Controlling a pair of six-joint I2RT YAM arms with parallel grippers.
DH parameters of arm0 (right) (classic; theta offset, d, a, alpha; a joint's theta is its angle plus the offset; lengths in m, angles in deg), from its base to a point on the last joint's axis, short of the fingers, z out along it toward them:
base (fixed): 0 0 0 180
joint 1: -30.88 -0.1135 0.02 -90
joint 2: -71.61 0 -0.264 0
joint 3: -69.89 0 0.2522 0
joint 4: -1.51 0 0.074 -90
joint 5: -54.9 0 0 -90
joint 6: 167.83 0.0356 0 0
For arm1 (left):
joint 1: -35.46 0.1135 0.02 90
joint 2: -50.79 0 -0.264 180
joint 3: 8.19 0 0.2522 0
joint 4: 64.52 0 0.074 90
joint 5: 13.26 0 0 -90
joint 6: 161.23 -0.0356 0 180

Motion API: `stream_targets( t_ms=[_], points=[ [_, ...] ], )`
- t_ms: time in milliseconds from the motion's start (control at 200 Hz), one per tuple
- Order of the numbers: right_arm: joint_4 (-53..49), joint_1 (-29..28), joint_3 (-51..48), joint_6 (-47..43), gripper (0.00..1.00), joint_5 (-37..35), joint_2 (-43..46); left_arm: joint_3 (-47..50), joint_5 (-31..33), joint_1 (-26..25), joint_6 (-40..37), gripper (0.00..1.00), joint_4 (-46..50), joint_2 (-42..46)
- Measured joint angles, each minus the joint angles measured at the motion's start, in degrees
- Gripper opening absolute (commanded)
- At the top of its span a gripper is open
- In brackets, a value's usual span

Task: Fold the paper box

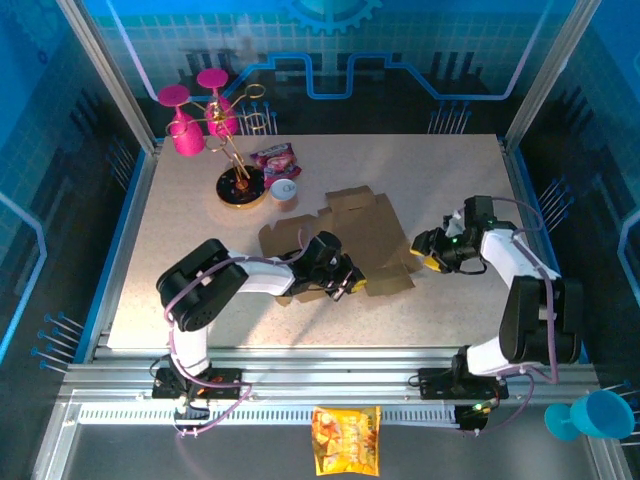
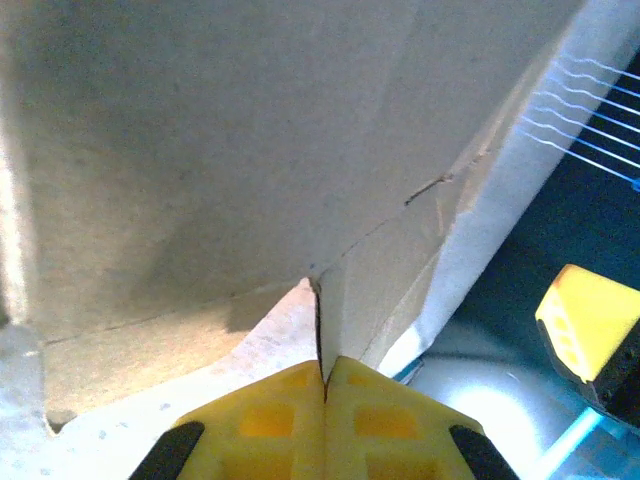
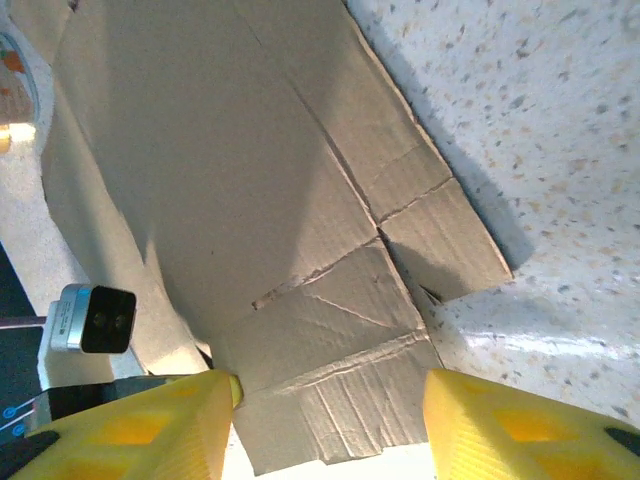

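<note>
Your left gripper (image 2: 323, 388) is clenched on the near edge of the paper box (image 2: 200, 150), with the cardboard pinched between its yellow fingers. Your right gripper (image 3: 330, 428) is released, jaws apart, with nothing between them. The box sits unfolded mid-table (image 1: 190, 280), spanning the gap between both grippers.

Bright overhead light, perhaps slight blur.
</note>
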Motion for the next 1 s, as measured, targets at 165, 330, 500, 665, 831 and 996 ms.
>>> stream_targets(
  t_ms=[165, 330, 500, 665, 831, 996],
  points=[
    [-2.6, 0.22, 6.47, 1.73, 0.61, -4.48, 5.07, -3.65, 0.59, 0.0, -1.16, 0.0, 5.68, 5.99],
    [-2.91, 0.74, 14.23, 4.28, 0.71, -5.62, 4.13, -7.8, 0.55, 0.02, -2.93, 0.0, 9.86, 12.2],
    [-1.7, 4.07, 16.87, 6.58, 0.81, -2.78, -0.26, -9.49, -0.5, 1.05, -4.48, 0.0, 12.28, 15.72],
    [4.22, 7.89, 15.43, 10.05, 0.82, 7.1, -8.13, -9.49, -1.25, 2.91, -4.74, 0.0, 13.77, 16.72],
    [11.37, 6.01, 11.74, 15.98, 0.78, 15.63, -13.14, -9.46, -1.62, 3.72, -4.72, 0.0, 14.29, 17.35],
    [21.49, 2.82, 5.35, 23.93, 0.7, 20.04, -14.05, -9.46, -2.03, 3.72, -4.72, 0.0, 14.36, 17.64]
  ],
)
